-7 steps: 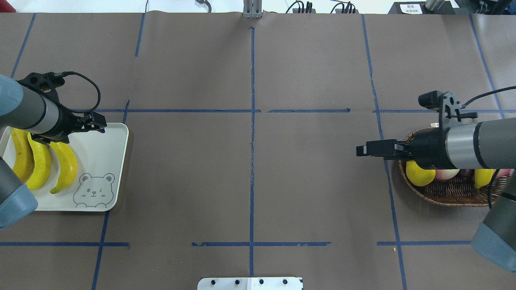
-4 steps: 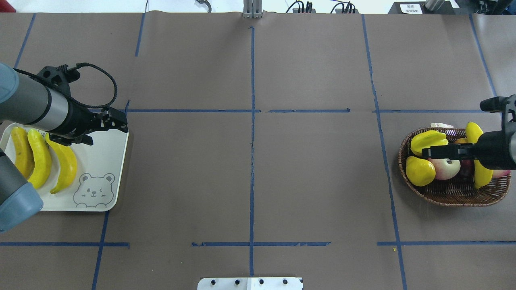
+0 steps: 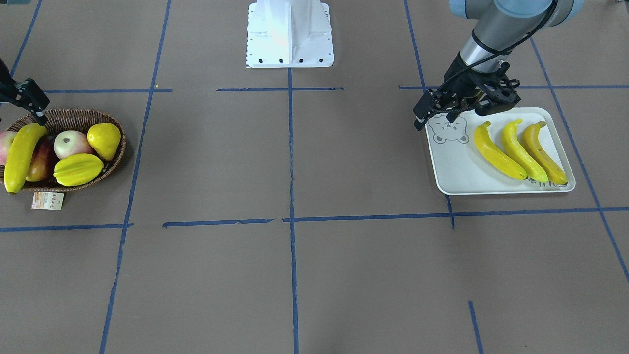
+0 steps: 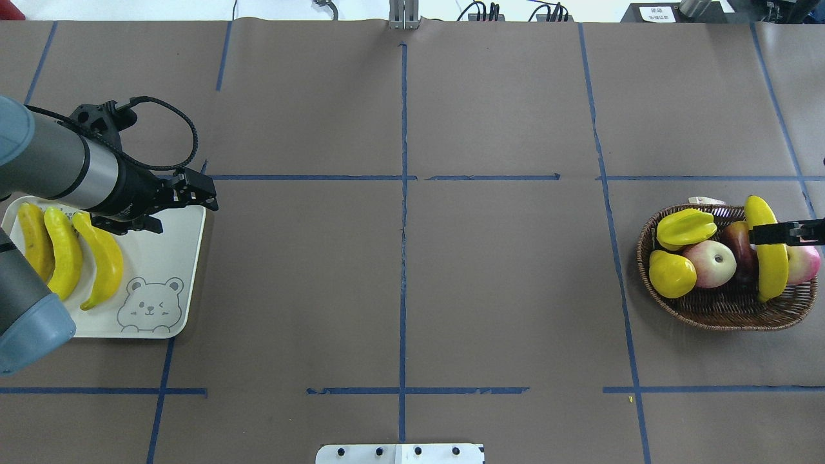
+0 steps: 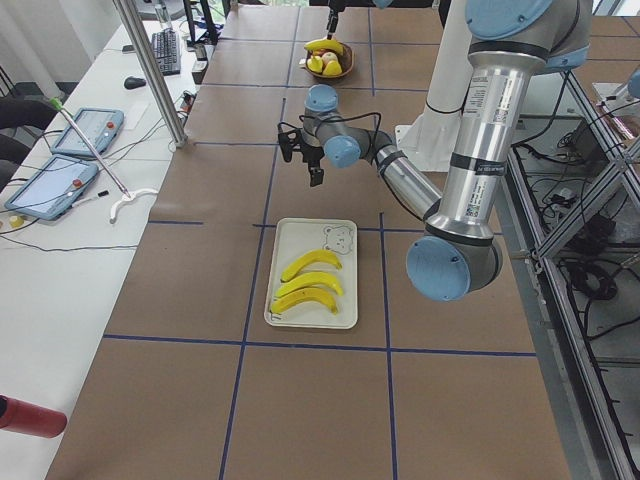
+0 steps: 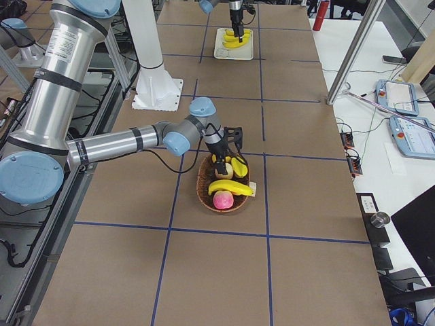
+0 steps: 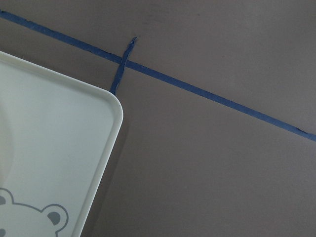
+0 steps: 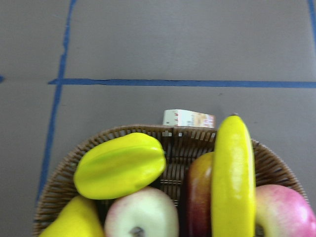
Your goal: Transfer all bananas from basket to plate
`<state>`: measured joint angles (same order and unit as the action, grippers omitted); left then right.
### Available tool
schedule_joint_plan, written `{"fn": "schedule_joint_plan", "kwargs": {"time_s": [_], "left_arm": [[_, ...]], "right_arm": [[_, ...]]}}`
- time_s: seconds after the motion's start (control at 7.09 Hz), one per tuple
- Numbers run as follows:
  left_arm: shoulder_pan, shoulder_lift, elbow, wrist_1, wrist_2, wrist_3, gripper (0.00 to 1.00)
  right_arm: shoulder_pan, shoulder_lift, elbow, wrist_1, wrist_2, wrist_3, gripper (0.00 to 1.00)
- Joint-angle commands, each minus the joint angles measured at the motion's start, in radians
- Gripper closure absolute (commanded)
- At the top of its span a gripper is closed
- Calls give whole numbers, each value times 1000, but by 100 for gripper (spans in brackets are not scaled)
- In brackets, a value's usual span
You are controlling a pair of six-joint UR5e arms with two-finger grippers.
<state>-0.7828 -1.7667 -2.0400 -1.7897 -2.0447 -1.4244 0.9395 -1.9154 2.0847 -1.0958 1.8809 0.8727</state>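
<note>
I see the last banana [image 4: 767, 254] lying on the basket's [image 4: 709, 310] right half, long axis from near rim to far rim, my right gripper [image 4: 755, 233] above its middle and crosswise (open), my left gripper [image 4: 209, 200] well away from the basket.

Bright even overhead light; soft faint shadows; sharp focus, wrist views slightly soft.

Right of frame, three bananas [image 3: 521, 152] lie side by side on the bear-printed plate [image 3: 457, 172], with the left hand [image 3: 421, 117] over its upper-left corner. At the far left edge, a fourth banana [image 3: 19, 155] lies in the basket [image 3: 73, 114] beside an apple [image 3: 70, 143], a starfruit [image 3: 77, 168] and a pear [image 3: 104, 139]. The right hand [image 3: 37, 110] is at the basket's upper rim.
</note>
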Motion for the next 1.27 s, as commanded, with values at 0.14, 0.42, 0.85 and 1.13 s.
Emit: {"fn": "schedule_joint_plan", "kwargs": {"time_s": [0.14, 0.42, 0.85, 1.13], "left_arm": [[2, -2, -6, 0, 0, -2, 0], [4, -3, -3, 0, 0, -2, 0], [25, -7, 0, 0, 3, -19, 0], [33, -13, 1, 0, 3, -22, 0]], "right_arm": [[-40, -31, -35, -61, -60, 0, 0], [-88, -8, -46, -61, -57, 0, 0], [-97, 13, -83, -62, -55, -1, 1], [-97, 16, -72, -67, -45, -1, 17]]}}
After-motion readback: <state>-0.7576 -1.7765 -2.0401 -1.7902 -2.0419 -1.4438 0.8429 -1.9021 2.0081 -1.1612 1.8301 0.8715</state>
